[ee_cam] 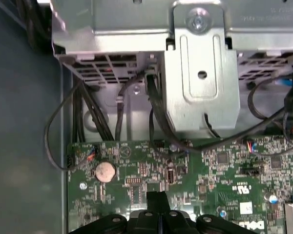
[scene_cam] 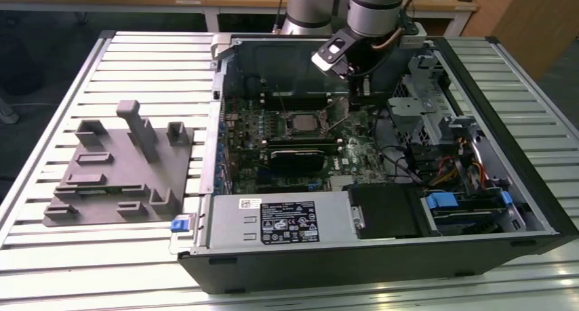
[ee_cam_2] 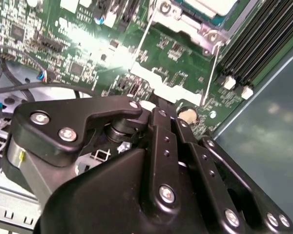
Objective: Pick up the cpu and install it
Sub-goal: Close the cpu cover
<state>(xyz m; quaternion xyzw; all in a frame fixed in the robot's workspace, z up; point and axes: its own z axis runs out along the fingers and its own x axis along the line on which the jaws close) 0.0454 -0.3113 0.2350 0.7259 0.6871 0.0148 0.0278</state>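
A slatted table (scene_cam: 91, 270) holds a big open computer case (scene_cam: 362, 263). Inside lies a green board (ee_cam: 224, 165). The 1 claw (ee_cam: 156, 199) hangs just over the board. Its 2 fingers are pressed together and hold nothing. The cpu (scene_cam: 303, 125) sits in its square socket, near the claw, toward the exterior view's left, not touching it.

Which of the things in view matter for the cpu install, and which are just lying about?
Job in hand:
- cpu, apparently sitting on the motherboard
- gripper, shut, above that board
- open computer case

Lying about:
- grey fixture on the table, beside the case
- power-supply box
- coin battery
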